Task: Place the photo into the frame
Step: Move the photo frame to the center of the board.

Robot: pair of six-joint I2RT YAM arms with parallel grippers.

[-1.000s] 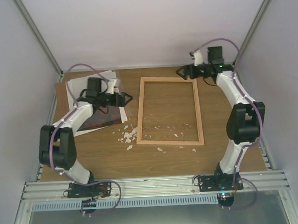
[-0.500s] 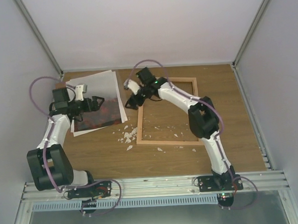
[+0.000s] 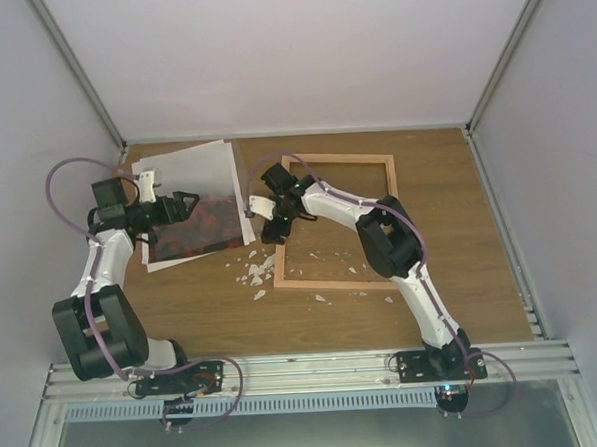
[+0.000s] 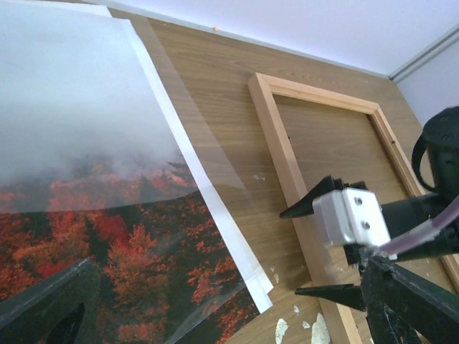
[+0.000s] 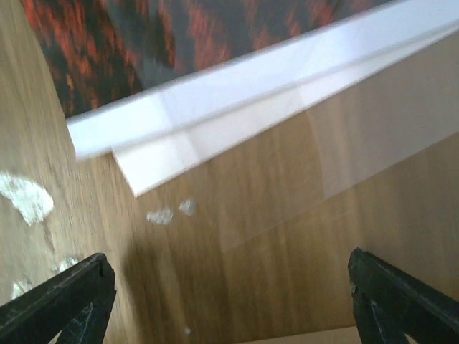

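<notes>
Wood table point(image 3: 334, 322), right hand point(image 4: 308, 249) swung across frame point(image 3: 340, 283), now beside photo point(image 3: 204, 228)

Photo point(image 3: 193, 211) flat — left of frame point(image 3: 333, 222)

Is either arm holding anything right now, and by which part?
Nothing is held. Both arms' jaws stand open: left over the photo, right over the table beside its corner.

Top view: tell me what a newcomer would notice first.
The photo of red hills lies at the far left of the table, outside the wooden frame at the centre. The left tool hangs open above it, and the right tool is open beside its near right corner. White scraps litter the wood between photo and frame.
</notes>
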